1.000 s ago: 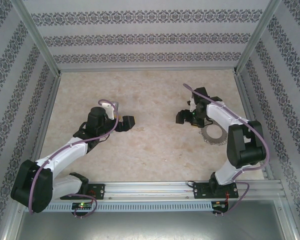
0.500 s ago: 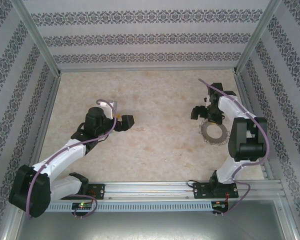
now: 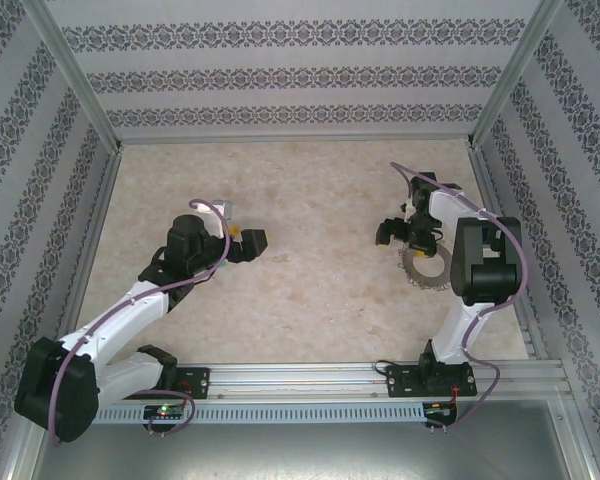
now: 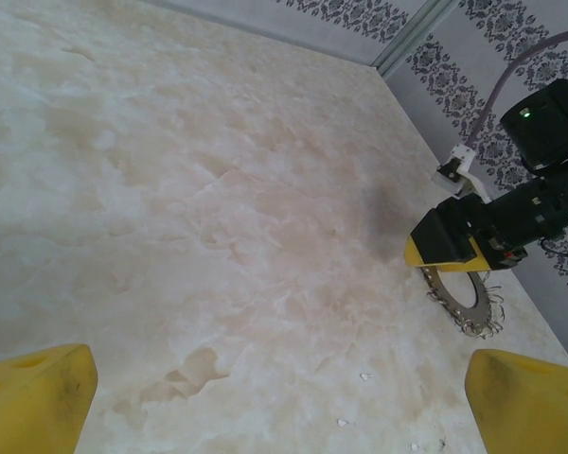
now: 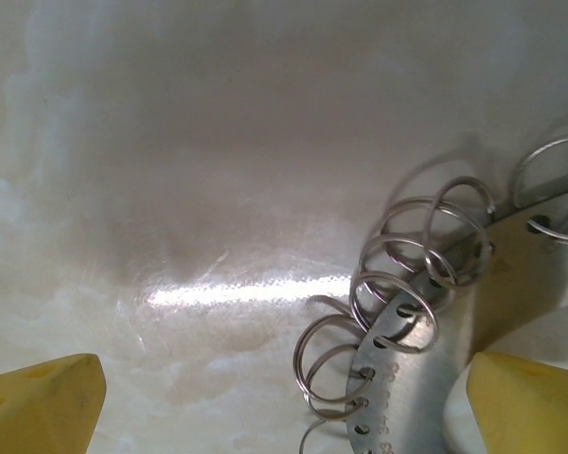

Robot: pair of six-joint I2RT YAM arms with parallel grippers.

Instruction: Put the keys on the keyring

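Observation:
The keyring (image 3: 427, 268) lies flat on the beige table at the right. It is a grey metal band with holes, fringed with several small wire rings (image 5: 398, 331). My right gripper (image 3: 404, 238) hovers at its far-left edge, open, with nothing between its yellow fingertips (image 5: 43, 402). The band runs in next to the right fingertip. My left gripper (image 3: 243, 240) stands open over bare table at the left, its yellow fingertips (image 4: 38, 397) wide apart. From there the right gripper (image 4: 454, 241) and the keyring (image 4: 464, 305) appear at the far right. The keys are out of view.
Patterned walls (image 3: 300, 70) in aluminium frame posts close the table on three sides. A metal rail (image 3: 310, 380) with both arm bases runs along the near edge. Tiny white specks (image 4: 364, 376) lie on the marbled tabletop (image 3: 320, 290).
My right arm swung right and folded back toward the keyring, its gripper opening wider. The left arm stretched slightly with its gripper staying open in about the same place.

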